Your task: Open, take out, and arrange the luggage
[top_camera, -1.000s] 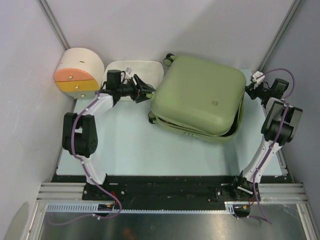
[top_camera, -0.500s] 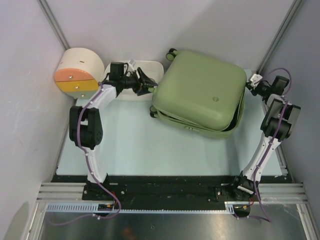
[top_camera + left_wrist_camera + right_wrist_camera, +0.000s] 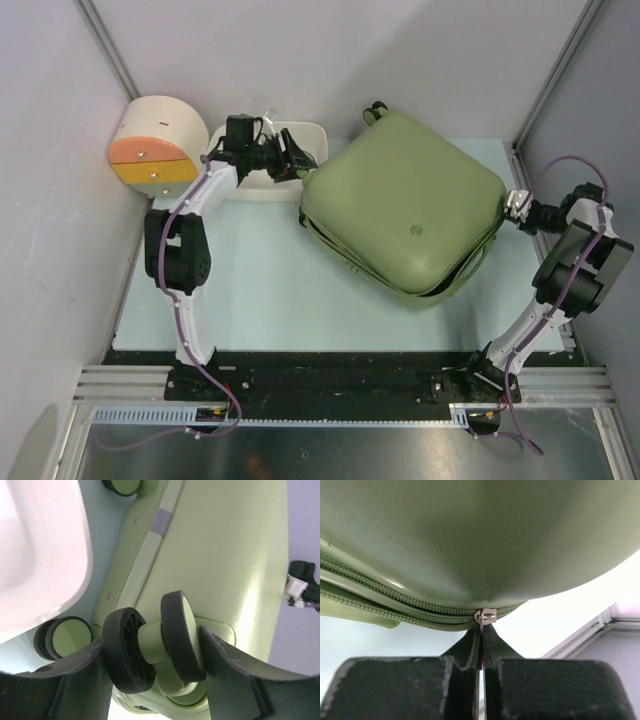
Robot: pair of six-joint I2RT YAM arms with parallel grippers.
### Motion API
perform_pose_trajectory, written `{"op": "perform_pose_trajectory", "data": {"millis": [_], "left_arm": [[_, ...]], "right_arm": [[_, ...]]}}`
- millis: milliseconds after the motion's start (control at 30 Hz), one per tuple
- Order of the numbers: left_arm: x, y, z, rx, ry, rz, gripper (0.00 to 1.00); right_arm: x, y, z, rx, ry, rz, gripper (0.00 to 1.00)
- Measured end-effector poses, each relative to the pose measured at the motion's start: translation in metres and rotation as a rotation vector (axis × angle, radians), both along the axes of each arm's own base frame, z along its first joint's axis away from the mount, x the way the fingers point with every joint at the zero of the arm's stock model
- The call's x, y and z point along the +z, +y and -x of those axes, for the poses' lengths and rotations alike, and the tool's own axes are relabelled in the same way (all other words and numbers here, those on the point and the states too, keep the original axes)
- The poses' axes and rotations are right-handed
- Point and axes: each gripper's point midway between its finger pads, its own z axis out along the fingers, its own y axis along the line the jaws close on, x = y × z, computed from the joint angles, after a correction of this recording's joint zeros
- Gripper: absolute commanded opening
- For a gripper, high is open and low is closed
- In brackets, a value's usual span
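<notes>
The olive-green luggage [image 3: 405, 205] lies flat on the table, turned at an angle, its shell partly unzipped along the near right side. My left gripper [image 3: 296, 163] is shut on a black double wheel [image 3: 152, 647] at the luggage's left corner; both fingers [image 3: 235, 675] press the wheel's sides. My right gripper [image 3: 514, 205] is at the luggage's right corner, shut on the metal zipper pull [image 3: 485, 617], which sits where the two zipper rows [image 3: 395, 605] meet.
A white rectangular tub [image 3: 270, 165] lies under my left arm; its rim shows in the left wrist view [image 3: 45, 555]. A round cream drawer box with orange front [image 3: 155, 145] stands at the back left. Frame posts stand at both back corners.
The luggage has turned clockwise, its right corner swinging toward me. My right gripper moved nearer along the right edge with the zipper pull. My left gripper moved back and right with the wheel.
</notes>
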Motion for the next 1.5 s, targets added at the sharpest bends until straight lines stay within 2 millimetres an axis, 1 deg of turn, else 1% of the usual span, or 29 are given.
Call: {"op": "perform_pose_trajectory", "data": {"millis": [100,233,300,400,467,533,600,700,733,833,900,967,1000,1067,1100,1133,1167,1200,1233,1300,1367,1467,1500], "left_arm": [[-0.001,0.006,-0.003,0.022,-0.039,-0.043,0.0],[-0.005,0.023,-0.01,0.082,-0.11,-0.152,0.0],[-0.009,0.03,-0.015,0.099,-0.147,-0.203,0.0],[-0.008,0.042,-0.017,0.114,-0.179,-0.255,0.0],[-0.008,0.047,-0.017,0.117,-0.196,-0.283,0.0],[-0.008,0.049,-0.018,0.113,-0.208,-0.294,0.0],[-0.009,0.05,-0.019,0.106,-0.211,-0.306,0.0],[-0.01,0.049,-0.02,0.093,-0.206,-0.312,0.0],[-0.011,0.048,-0.02,0.086,-0.203,-0.316,0.0],[-0.014,0.049,-0.022,0.078,-0.187,-0.327,0.0],[-0.015,0.048,-0.023,0.072,-0.176,-0.331,0.0],[-0.015,0.047,-0.024,0.065,-0.174,-0.329,0.0],[-0.015,0.046,-0.024,0.061,-0.174,-0.326,0.12],[-0.014,0.044,-0.024,0.045,-0.177,-0.32,0.3],[-0.014,0.044,-0.023,0.039,-0.181,-0.321,0.56],[-0.012,0.044,-0.023,0.037,-0.186,-0.323,0.73],[-0.009,0.045,-0.021,0.037,-0.195,-0.327,0.78],[-0.007,0.047,-0.02,0.037,-0.205,-0.339,0.92],[-0.004,0.051,-0.02,0.022,-0.246,-0.369,0.99],[0.009,0.06,-0.019,-0.004,-0.354,-0.449,1.0],[0.032,0.067,-0.007,-0.018,-0.427,-0.495,1.0],[0.08,0.07,0.026,-0.057,-0.556,-0.538,1.0],[0.098,0.069,0.039,-0.074,-0.616,-0.555,0.97]], "right_arm": [[-0.002,0.011,0.032,-0.007,0.047,0.012,0.0],[-0.001,0.038,0.087,-0.009,0.096,0.056,0.0],[0.002,0.06,0.12,-0.004,0.121,0.101,0.0],[0.0,0.095,0.171,-0.008,0.207,0.14,0.0],[0.0,0.109,0.193,-0.017,0.259,0.132,0.0],[-0.003,0.115,0.205,-0.034,0.308,0.097,0.0],[-0.003,0.114,0.206,-0.048,0.336,0.057,0.0],[-0.004,0.112,0.205,-0.065,0.44,-0.065,0.0],[-0.004,0.108,0.201,-0.059,0.474,-0.105,0.0],[-0.004,0.098,0.184,-0.051,0.507,-0.17,0.0],[-0.003,0.091,0.171,-0.042,0.478,-0.189,0.0],[-0.002,0.087,0.166,-0.041,0.45,-0.193,0.0],[-0.001,0.087,0.165,-0.039,0.442,-0.196,0.0],[-0.001,0.087,0.165,-0.035,0.439,-0.203,0.0],[-0.001,0.087,0.165,-0.033,0.441,-0.205,0.0],[-0.002,0.088,0.166,-0.028,0.445,-0.207,0.0],[-0.001,0.089,0.166,-0.024,0.448,-0.208,0.0],[-0.001,0.09,0.166,-0.019,0.449,-0.203,0.0],[-0.001,0.091,0.166,-0.013,0.449,-0.2,0.0],[-0.001,0.092,0.164,-0.005,0.44,-0.193,0.0],[0.0,0.094,0.159,-0.012,0.429,-0.188,0.0],[0.003,0.099,0.148,-0.018,0.409,-0.17,0.0],[0.003,0.102,0.146,-0.02,0.405,-0.168,0.0]]}}
